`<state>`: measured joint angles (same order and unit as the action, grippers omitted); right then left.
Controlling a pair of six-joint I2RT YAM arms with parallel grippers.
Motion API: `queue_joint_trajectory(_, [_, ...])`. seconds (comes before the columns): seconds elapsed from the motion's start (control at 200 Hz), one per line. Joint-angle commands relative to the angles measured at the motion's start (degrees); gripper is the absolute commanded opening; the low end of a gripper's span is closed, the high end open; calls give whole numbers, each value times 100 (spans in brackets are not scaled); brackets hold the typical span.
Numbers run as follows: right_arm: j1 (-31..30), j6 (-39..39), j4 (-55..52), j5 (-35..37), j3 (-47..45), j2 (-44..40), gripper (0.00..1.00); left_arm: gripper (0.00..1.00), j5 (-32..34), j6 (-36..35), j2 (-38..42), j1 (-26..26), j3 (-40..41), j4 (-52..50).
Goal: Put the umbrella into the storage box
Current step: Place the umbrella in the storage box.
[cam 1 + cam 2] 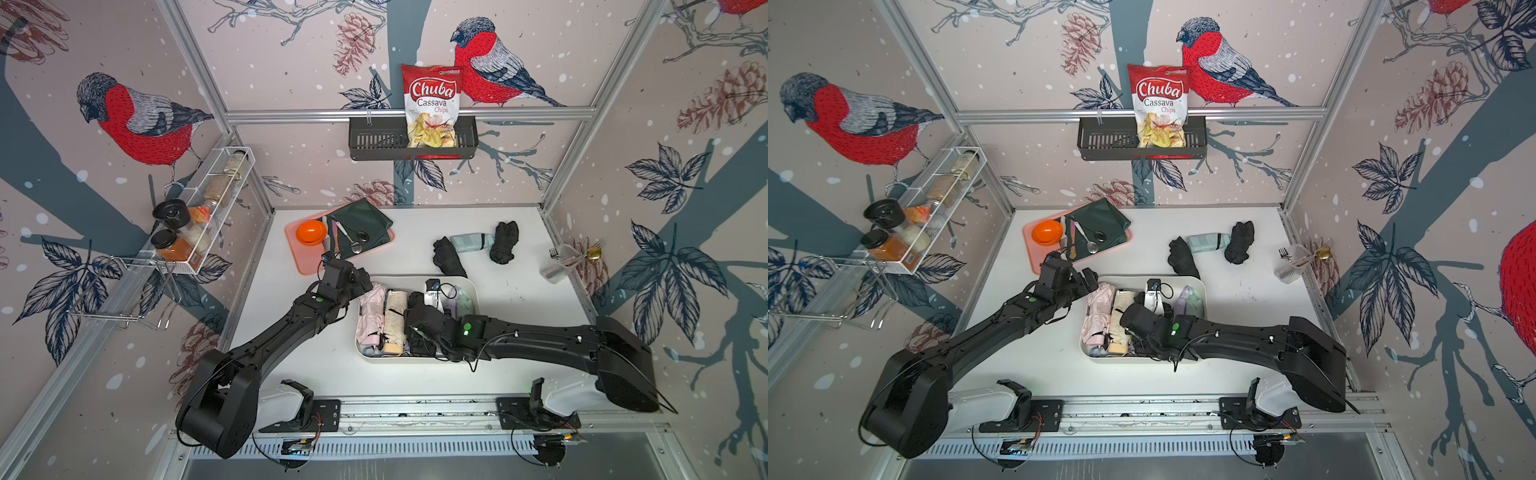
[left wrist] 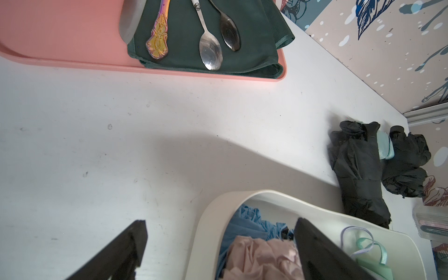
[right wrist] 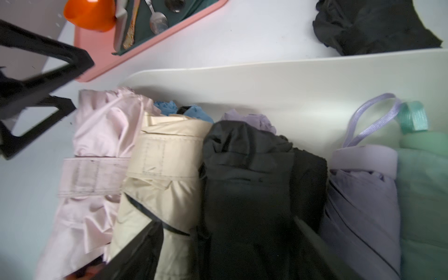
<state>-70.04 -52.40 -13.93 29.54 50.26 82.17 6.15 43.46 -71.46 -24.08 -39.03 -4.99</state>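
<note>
The right gripper (image 3: 228,223) hangs low over the storage box (image 3: 266,82) with its jaws spread wide. One finger is above the beige umbrella (image 3: 164,155) and the other, blurred, is toward the lilac umbrella (image 3: 363,194). The black umbrella (image 3: 254,181) lies in the box between them, close against the beige one. Only the right wrist view shows this; in both top views the arm covers it.

That view also shows the full row in the box: a pink umbrella (image 3: 97,150) at the left end, a mint umbrella (image 3: 424,194) at the right, and blue fabric (image 3: 167,106) underneath by the far wall.

The left gripper (image 2: 220,221) is open and empty above the box's far left corner. Its wrist view makes out the spoons (image 2: 211,53) on a green cloth (image 2: 254,29) on the pink tray (image 2: 60,31).

A top view shows two more black umbrellas (image 1: 448,257) (image 1: 504,242) and a pale one (image 1: 471,242) on the table (image 1: 519,316), just beyond the box's far rim. It also shows a chips bag (image 1: 432,104) in the wall basket (image 1: 374,141).
</note>
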Motion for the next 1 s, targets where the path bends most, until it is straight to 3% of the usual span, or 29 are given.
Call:
queue_joint_trajectory(0.0, [88,114,191,22,-88,-264,91,98,9,-40,41,17,-44,192])
queue_joint_trajectory(0.13, [272,154,604,-278,-398,-665,92,98,35,-48,44,17,-40,174])
queue_joint_trajectory(0.22, [429,103,764,-419,-612,-868,88,98,35,-48,38,12,-37,170])
queue_joint_trajectory(0.33, [647,20,927,-685,-863,-974,77,98,29,-57,18,17,-47,170])
queue_joint_trajectory(0.545, [781,112,1287,-1307,-1006,-770,65,98,27,-48,18,17,-46,159])
queue_joint_trajectory(0.85, [727,301,1640,-2006,-953,-283,33,98,-214,-14,-74,17,19,255])
queue_joint_trajectory(0.996, [737,310,1622,-2180,-876,28,31,98,-293,38,-123,13,110,326])
